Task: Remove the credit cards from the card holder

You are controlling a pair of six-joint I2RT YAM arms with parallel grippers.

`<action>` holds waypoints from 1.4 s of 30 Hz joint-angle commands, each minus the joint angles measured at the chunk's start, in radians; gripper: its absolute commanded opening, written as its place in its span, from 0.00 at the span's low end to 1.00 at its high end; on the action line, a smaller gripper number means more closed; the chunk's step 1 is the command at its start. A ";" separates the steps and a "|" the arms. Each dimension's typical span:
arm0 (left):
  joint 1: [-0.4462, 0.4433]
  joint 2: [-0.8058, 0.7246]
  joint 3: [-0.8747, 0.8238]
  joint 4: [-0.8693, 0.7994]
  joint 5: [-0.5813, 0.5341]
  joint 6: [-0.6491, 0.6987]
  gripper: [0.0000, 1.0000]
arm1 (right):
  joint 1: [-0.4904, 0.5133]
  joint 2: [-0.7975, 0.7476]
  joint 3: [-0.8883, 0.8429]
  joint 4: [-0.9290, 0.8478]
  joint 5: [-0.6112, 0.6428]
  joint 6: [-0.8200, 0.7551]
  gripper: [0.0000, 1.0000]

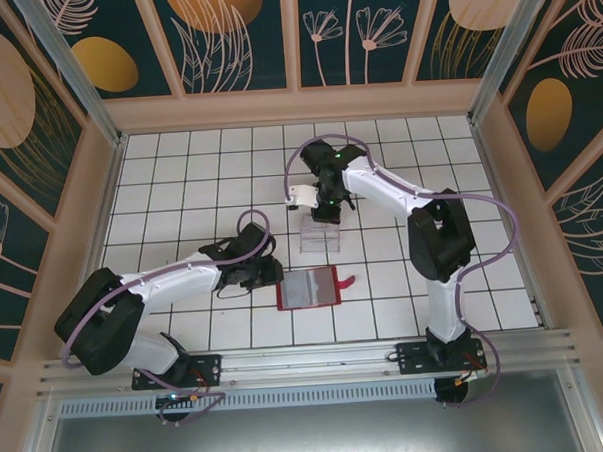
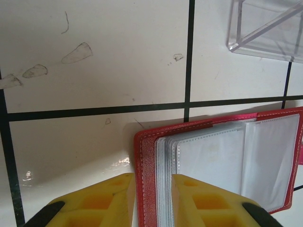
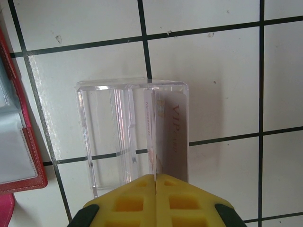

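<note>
- My right pincer (image 3: 155, 182) pinches a pale credit card (image 3: 171, 137) standing in the clear tray (image 3: 86, 137).
- My left pincer (image 2: 152, 188) straddles the left edge of the open card holder (image 2: 144, 156) on the desk (image 2: 94, 47).
- Next, I judge: release the card, then check the sleeves.

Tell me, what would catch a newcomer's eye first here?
The red card holder lies open on the white tiled table, with the left gripper astride its left edge. Beyond it, the right gripper is shut on a pale credit card marked VIP, held at a clear tray.

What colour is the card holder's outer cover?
The card holder is red; clearest in the left wrist view.
</note>
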 commanded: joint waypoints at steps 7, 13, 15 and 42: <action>0.006 -0.041 -0.011 0.015 0.003 -0.020 0.28 | 0.009 0.005 0.020 0.010 0.042 0.004 0.19; 0.007 -0.038 -0.010 0.010 -0.002 -0.017 0.28 | 0.011 -0.063 -0.036 0.115 0.115 0.025 0.25; 0.013 -0.035 -0.007 0.009 -0.003 -0.012 0.28 | 0.014 -0.093 -0.052 0.137 0.111 0.040 0.25; 0.263 -0.017 -0.005 0.119 0.068 0.057 0.28 | 0.241 -0.262 -0.344 0.273 0.142 1.468 0.25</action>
